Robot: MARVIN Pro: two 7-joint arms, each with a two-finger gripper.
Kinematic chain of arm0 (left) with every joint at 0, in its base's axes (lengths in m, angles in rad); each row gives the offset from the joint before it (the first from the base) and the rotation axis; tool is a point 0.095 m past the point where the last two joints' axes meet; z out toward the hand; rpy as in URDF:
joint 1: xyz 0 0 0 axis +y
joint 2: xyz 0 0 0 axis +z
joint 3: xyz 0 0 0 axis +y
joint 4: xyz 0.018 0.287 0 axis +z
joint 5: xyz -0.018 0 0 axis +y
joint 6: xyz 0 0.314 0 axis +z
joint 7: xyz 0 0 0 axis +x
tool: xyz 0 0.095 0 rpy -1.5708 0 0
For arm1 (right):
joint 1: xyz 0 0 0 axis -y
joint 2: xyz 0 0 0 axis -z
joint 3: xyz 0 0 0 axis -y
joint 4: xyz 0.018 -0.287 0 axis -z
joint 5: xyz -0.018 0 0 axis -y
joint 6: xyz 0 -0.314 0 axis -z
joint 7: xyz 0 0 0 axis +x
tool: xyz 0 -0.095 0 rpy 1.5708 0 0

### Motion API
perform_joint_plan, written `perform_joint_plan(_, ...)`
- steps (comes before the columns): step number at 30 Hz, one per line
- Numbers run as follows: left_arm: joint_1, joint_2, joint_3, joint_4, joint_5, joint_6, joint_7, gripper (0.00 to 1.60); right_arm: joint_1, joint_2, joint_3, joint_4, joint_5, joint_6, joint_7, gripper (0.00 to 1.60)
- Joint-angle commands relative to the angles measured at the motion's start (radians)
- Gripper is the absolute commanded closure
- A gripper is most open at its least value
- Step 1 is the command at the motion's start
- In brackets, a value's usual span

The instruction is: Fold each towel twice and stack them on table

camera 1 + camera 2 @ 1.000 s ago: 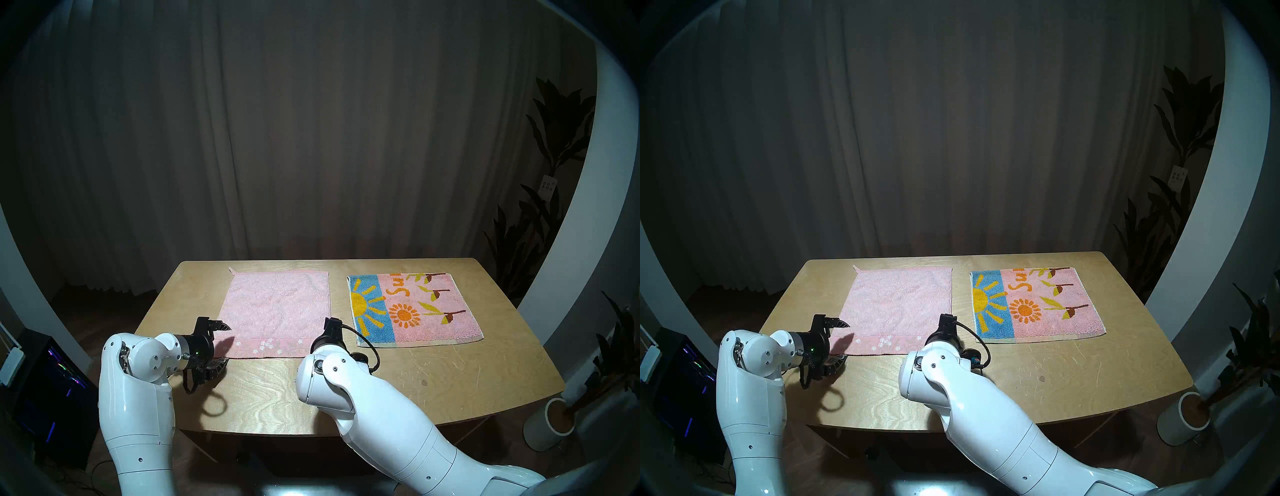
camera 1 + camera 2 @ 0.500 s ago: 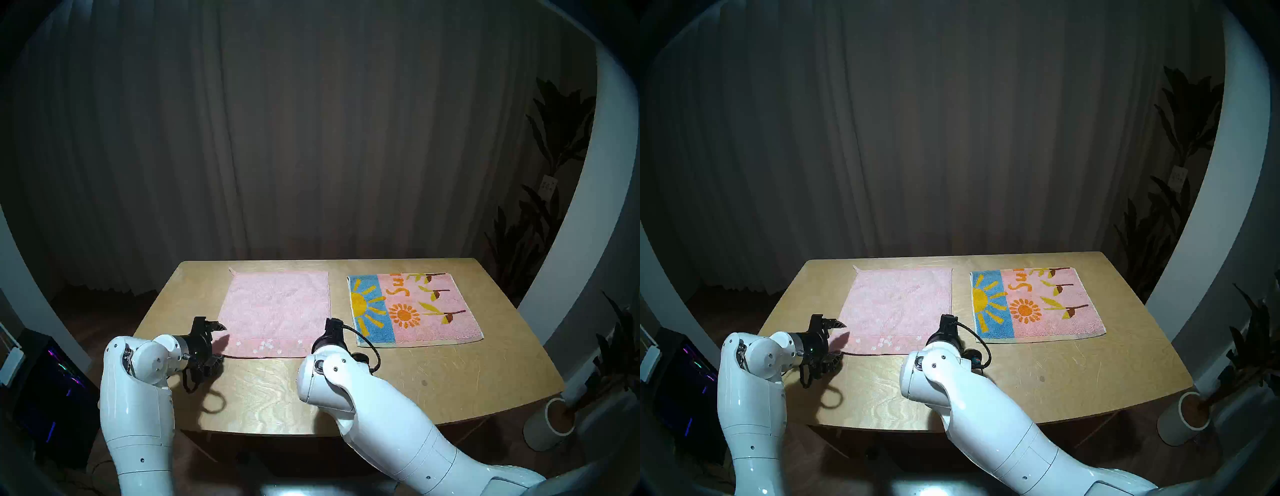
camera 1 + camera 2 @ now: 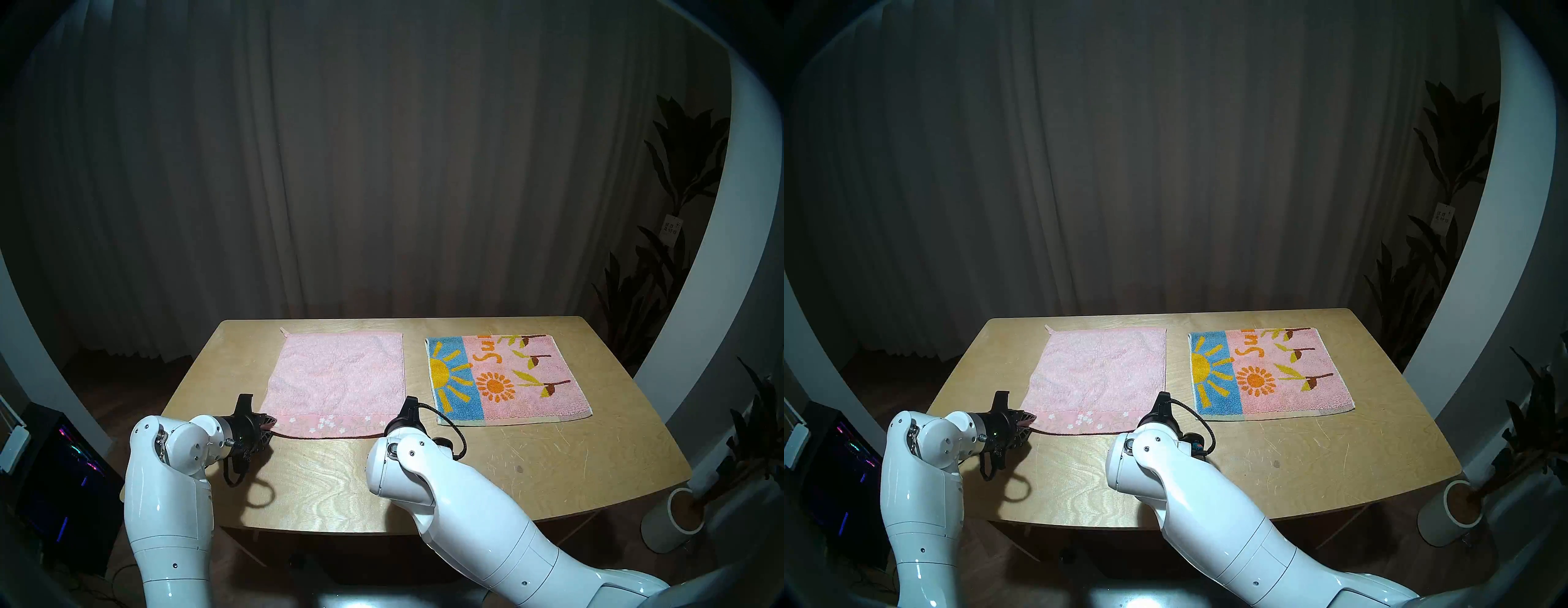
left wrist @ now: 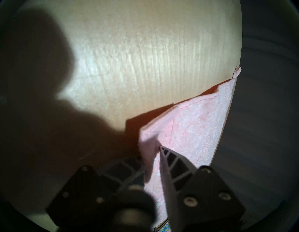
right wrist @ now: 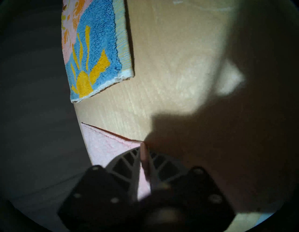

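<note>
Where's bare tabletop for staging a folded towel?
Widest bare patch: table near edge, below the sun towel. Smaller strip left of the pink towel. Crowded: the pink towel's near corners, gripped by left gripper and right gripper.

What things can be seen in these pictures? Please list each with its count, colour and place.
pink towel: one, pale pink, flat on the table's left half, near edge pinched at both corners.
sun towel: one, pink and blue with yellow sun, on the right half.
table: one, light wood, centre.
curtain: one, dark, behind the table.
plants: two or more, dark green, right side.
pot: one, white, floor at right.
left gripper: black, shut on the towel's near left corner.
right gripper: black, shut on its near right corner.
</note>
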Motion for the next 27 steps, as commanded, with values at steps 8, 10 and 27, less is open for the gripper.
perform_joint_plan(8,0.082,-0.013,-0.009,-0.064,-0.029,0.005,0.056,1.60,-0.029,0.076,-0.001,-0.116,-0.013,-0.004,-0.039,1.60)
perform_joint_plan(10,0.097,-0.012,-0.006,-0.085,-0.041,0.015,0.077,1.60,-0.043,0.093,-0.006,-0.151,-0.017,-0.006,-0.054,1.60)
perform_joint_plan(27,0.159,0.015,-0.037,-0.240,-0.243,0.088,0.233,1.60,-0.079,0.211,-0.002,-0.374,0.002,-0.002,-0.201,1.60)
